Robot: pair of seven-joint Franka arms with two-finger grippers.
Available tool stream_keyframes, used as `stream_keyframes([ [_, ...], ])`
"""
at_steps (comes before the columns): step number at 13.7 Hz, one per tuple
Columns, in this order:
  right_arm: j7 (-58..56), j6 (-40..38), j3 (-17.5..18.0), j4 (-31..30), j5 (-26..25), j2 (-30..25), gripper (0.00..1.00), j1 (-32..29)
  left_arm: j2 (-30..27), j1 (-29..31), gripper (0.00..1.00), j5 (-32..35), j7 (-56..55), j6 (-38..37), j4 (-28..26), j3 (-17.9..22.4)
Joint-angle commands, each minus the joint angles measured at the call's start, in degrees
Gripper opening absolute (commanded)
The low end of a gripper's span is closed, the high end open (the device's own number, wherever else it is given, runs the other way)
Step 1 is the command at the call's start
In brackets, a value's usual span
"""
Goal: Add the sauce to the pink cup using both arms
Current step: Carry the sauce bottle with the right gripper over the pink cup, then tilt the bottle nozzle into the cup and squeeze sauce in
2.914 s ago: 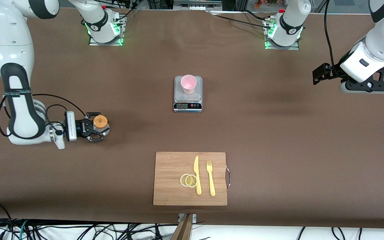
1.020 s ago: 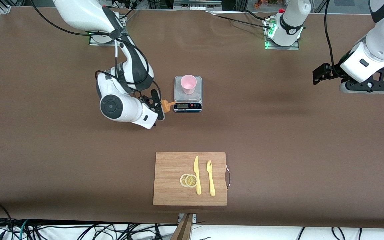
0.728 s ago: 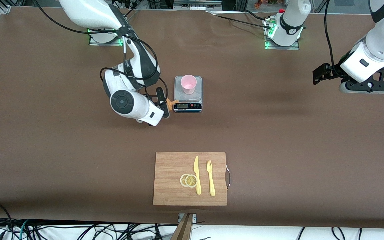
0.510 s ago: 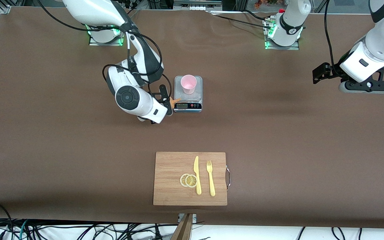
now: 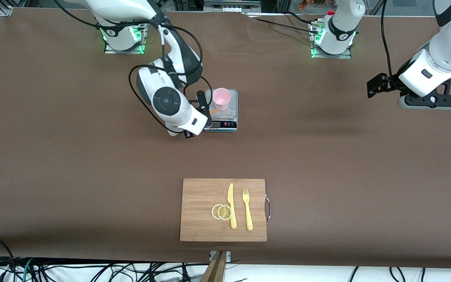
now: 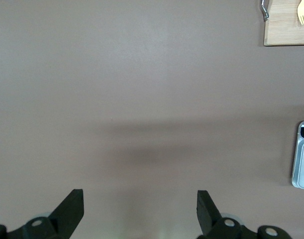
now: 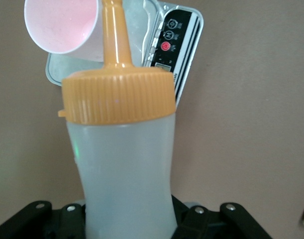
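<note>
Since the earlier frame our right gripper [image 5: 206, 113] has carried the bottle [image 7: 123, 164] to the scale [image 5: 220, 110], jaws pinching it, nozzle tilted toward the cup [image 5: 221, 98] on the plate for pouring. Left gripper [image 6: 141, 211] waits over bare desk [image 5: 327, 156], jaws spread.

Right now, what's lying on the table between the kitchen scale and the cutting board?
Nothing: the front view shows only bare brown table between the scale and the cutting board.

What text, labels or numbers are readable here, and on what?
None can be read.
kitchen scale: display and button icons on its front panel, too small to read; in the right wrist view only round symbols show, no legible words.
squeeze bottle, pink cup: no label visible.
</note>
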Motion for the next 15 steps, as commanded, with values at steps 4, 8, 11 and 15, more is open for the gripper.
stream_keyframes([
  [4, 2.5, -0.5, -0.4, -3.9, -3.9, -2.9, 0.0, 2.2, -0.5, 0.1, 1.0, -0.7, -0.1, -1.3, 0.5, 0.1],
  [8, 2.5, -2.3, -0.4, -4.4, -6.9, -3.2, 0.0, 2.7, -0.5, 0.1, 1.0, -0.7, -0.1, -1.3, 0.5, 0.1],
  [11, 2.7, -4.0, -0.4, -4.4, -7.7, -3.3, 0.0, 3.7, -0.5, 0.1, 1.0, -0.7, -0.1, -1.3, 0.5, 0.1],
  [15, 3.3, -4.9, -0.3, -4.4, -9.8, -3.3, 0.0, 4.9, -0.5, 0.1, 1.0, -0.7, 0.0, -1.3, 0.6, 0.1],
])
